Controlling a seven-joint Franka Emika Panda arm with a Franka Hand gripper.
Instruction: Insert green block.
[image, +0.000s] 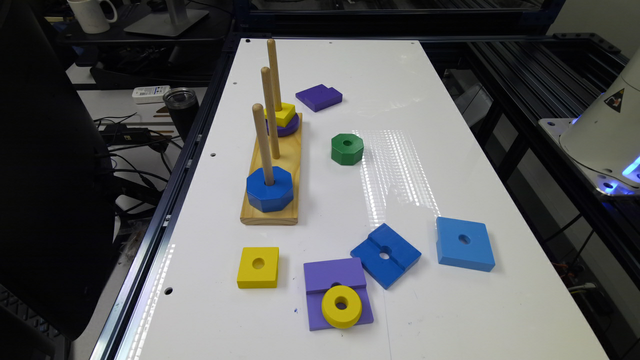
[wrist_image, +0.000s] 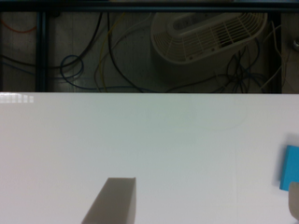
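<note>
White surface w/ dark frame rails around; near edge: yellow ring on purple block; mid: green block lying free, just beside wooden peg base on exterior view's right; jaws apart in wrist view, holding nothing.

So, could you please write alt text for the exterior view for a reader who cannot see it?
A green block lies flat on a white table, beside a wooden base with three upright pegs. The nearest peg carries a blue octagonal block; the farthest carries a yellow piece on a purple one, and the middle peg is bare. Yellow, purple and blue blocks lie loose nearer the camera.
</note>
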